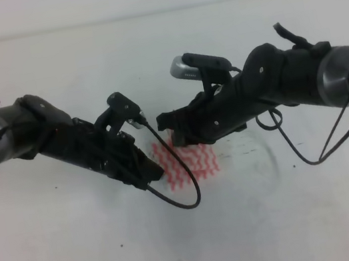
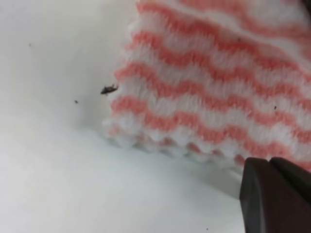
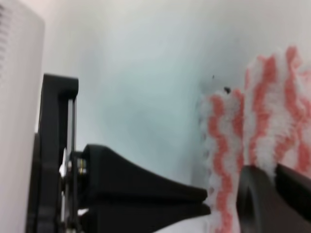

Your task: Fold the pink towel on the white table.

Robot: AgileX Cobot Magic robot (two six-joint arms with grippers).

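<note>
Two grippers I run meet at the pink towel (image 1: 190,161) on the white table (image 1: 298,217), left gripper (image 1: 155,173) at its left edge, right gripper (image 1: 166,124) at its far edge, I cannot tell either grip.

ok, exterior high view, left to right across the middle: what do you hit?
Left black arm → its looping black cable → pink-and-white wavy-striped towel → right black arm, all over the white table.
</note>
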